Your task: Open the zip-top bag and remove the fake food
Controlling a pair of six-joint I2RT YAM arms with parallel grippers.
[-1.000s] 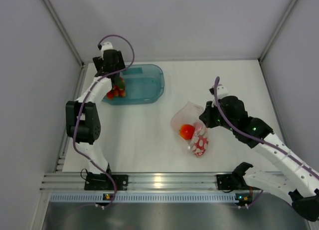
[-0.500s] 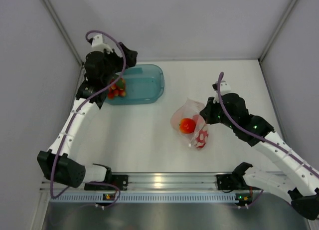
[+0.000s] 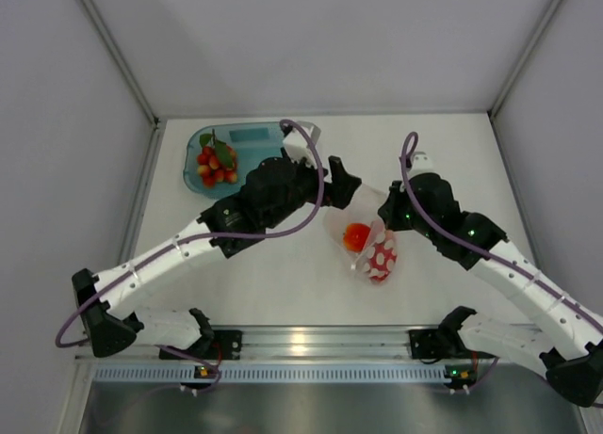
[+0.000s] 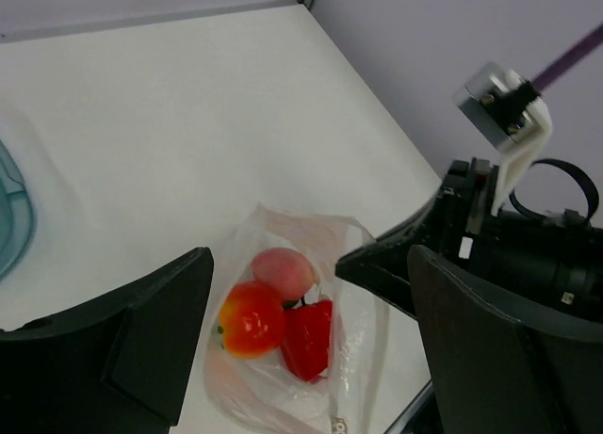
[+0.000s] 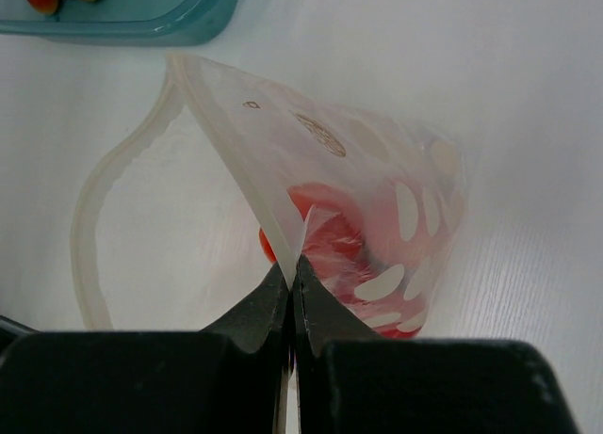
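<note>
The zip-top bag lies mid-table with its mouth held open; its white dots show in the right wrist view. Inside it are a red tomato, a red bell pepper and a pink peach. My right gripper is shut on the bag's upper rim and lifts it. My left gripper is open and empty, hovering over the bag's mouth with its fingers wide apart. The red berry cluster lies in the teal tray.
The teal tray stands at the back left, and its corner shows in the right wrist view. Grey walls close in the table on three sides. The two arms meet over the bag, the left arm stretched diagonally across the table's middle.
My left arm has swung from the tray across to the bag, leaving the berry cluster in the tray. My right gripper has kept hold of the bag's rim.
</note>
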